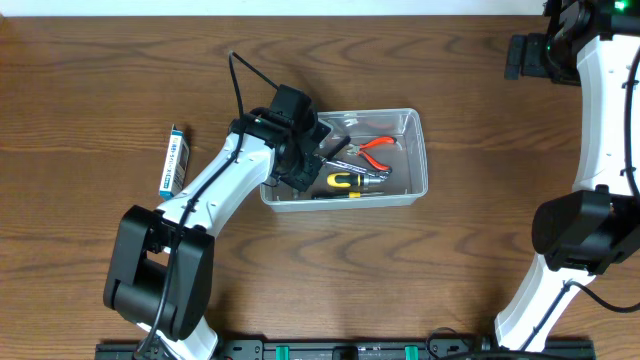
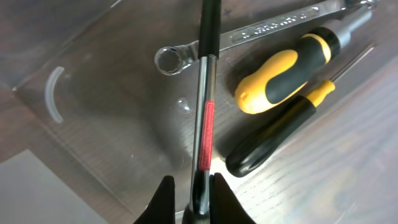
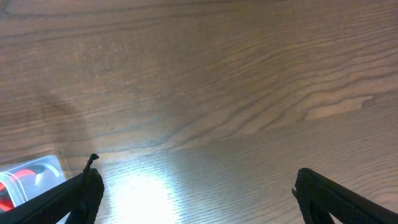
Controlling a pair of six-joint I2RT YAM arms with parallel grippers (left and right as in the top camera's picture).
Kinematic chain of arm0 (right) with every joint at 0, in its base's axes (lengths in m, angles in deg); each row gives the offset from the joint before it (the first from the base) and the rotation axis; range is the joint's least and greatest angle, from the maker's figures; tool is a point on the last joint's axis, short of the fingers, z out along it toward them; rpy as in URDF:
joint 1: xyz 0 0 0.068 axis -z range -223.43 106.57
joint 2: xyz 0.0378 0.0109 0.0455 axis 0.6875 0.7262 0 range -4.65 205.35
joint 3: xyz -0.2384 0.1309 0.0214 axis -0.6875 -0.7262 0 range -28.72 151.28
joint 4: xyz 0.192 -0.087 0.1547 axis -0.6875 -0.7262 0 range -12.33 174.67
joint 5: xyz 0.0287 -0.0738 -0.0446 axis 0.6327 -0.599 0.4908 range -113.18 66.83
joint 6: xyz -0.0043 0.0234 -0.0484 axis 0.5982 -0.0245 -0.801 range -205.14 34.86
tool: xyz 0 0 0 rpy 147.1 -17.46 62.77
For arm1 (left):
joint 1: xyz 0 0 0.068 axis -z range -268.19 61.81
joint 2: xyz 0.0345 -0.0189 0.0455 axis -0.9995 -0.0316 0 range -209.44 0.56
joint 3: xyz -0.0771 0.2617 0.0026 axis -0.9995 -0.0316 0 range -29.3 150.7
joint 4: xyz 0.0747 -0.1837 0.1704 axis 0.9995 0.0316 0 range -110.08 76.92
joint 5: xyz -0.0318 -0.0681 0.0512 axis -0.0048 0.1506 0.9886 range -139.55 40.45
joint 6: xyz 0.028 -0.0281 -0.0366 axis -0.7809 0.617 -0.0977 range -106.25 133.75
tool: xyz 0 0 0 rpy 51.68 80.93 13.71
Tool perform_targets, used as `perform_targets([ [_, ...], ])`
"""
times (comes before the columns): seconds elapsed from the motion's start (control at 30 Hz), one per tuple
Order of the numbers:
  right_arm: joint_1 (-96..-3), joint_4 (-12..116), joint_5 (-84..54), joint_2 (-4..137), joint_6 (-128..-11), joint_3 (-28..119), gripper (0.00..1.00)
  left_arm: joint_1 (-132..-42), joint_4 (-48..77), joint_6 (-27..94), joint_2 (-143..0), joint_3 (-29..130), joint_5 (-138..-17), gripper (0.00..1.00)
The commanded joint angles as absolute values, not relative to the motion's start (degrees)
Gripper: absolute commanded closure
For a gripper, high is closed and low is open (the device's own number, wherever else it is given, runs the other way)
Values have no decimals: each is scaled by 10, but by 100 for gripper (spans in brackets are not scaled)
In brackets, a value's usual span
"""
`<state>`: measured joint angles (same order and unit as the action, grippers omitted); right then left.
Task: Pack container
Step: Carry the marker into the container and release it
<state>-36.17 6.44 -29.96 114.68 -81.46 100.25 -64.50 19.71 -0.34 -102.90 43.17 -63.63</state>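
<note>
The left gripper [image 2: 191,190] is closed on a slender tool [image 2: 205,124], a thin metal shaft with a red stripe and a black far end. Its two fingers [image 2: 163,199] pinch the near end of the shaft. The tool is held over the left end of the container [image 1: 421,150], the clear bin in the middle of the table [image 1: 100,60]. It reaches across the bin's floor above a ring spanner [image 2: 261,30]. Whether its far end touches the floor cannot be told, since it runs out of the wrist view. Already inside the container, to the right of the held tool, lie a yellow-and-black screwdriver [image 2: 283,71] and a black-handled screwdriver [image 2: 261,146] side by side, with red-handled pliers [image 1: 377,150] towards the container's far side. A blue-and-white box [image 1: 173,160] lies outside, well to the left of the container. The right gripper [image 3: 193,199] hangs with its jaws spread wide and empty, well off to the right of the container, only a corner of which shows in its own view. The step in hand looks like placing this tool with the others. The next move probably calls for lowering it until it lies flat, letting go, then lifting clear of the container's near wall without catching the spanner. The box may be the next item to fetch.
</note>
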Motion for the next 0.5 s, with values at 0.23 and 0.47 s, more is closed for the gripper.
perform_targets([
  [0.23,-362,65,-304,1146,-815,1009,1,-645,195,-8,-1031,446,-619,50],
  [0.47,-362,65,-304,1146,-815,1009,1,-645,195,2,-1013,450,-620,49],
])
